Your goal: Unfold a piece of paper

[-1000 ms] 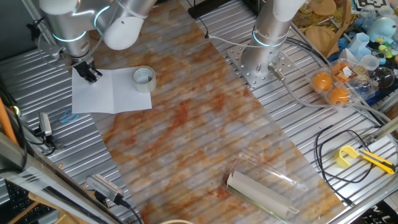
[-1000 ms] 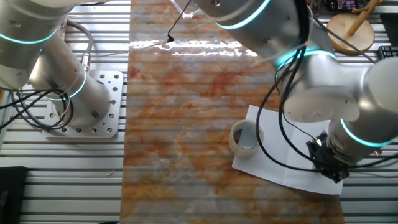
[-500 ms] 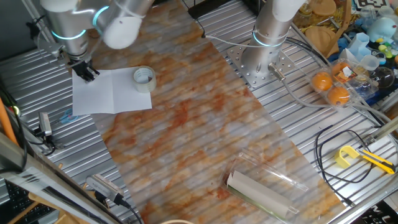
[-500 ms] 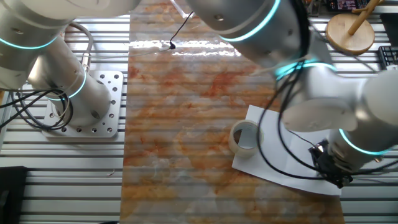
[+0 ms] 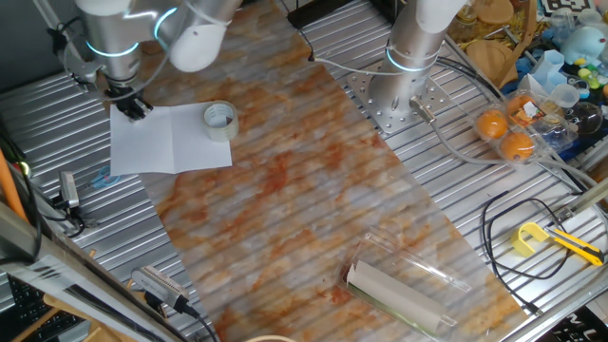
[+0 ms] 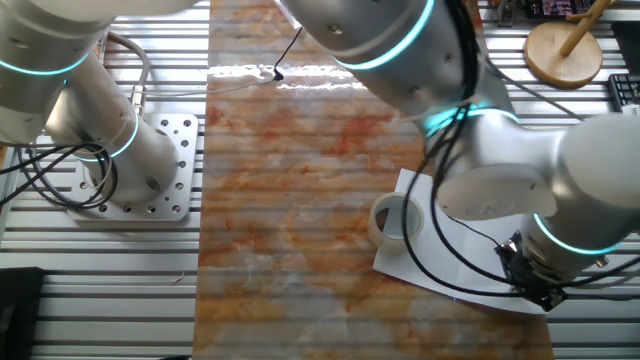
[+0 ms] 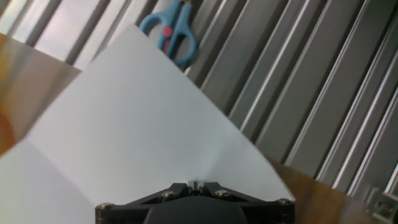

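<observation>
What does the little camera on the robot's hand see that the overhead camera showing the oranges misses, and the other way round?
Only the hand view shows the blue-handled scissors clearly, lying on the metal slats just past the paper's edge.

Of the two, only the fixed view with the oranges shows the clear tape roll resting on the paper, the rolled greyish sheet in clear plastic, a yellow tool, and the arm itself.

Both show the piece of paper lying flat with its crease, and the pincer at its far corner; the hand view shows that the pincer is closed.
</observation>
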Robot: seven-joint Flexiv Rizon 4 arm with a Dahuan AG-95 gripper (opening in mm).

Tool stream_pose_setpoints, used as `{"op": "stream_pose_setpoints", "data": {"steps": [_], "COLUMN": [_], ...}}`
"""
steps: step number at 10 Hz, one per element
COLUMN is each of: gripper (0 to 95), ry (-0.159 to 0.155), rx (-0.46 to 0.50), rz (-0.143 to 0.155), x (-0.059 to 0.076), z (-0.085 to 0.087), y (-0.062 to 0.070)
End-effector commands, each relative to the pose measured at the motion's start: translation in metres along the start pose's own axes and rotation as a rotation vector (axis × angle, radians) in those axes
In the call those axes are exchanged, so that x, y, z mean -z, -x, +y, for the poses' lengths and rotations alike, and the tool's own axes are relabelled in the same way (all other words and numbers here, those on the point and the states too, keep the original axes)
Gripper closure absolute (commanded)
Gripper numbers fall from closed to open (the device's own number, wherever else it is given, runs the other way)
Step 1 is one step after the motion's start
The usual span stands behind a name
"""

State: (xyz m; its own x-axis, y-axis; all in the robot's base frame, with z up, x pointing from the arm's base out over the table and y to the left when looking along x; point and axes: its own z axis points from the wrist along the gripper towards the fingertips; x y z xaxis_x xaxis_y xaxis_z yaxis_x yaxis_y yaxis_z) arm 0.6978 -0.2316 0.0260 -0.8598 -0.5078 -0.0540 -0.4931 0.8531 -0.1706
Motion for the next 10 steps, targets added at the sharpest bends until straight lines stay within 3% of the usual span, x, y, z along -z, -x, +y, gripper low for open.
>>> {"op": "stream_pose_setpoints", "data": {"steps": [1, 10], "gripper": [95.0, 95.0], "ry": [-0.01, -0.021], "rx": [0.004, 0.052], "rz": [-0.002, -0.013], "x": [0.001, -0.012], "z": [-0.002, -0.017], "y": [-0.002, -0.017]}}
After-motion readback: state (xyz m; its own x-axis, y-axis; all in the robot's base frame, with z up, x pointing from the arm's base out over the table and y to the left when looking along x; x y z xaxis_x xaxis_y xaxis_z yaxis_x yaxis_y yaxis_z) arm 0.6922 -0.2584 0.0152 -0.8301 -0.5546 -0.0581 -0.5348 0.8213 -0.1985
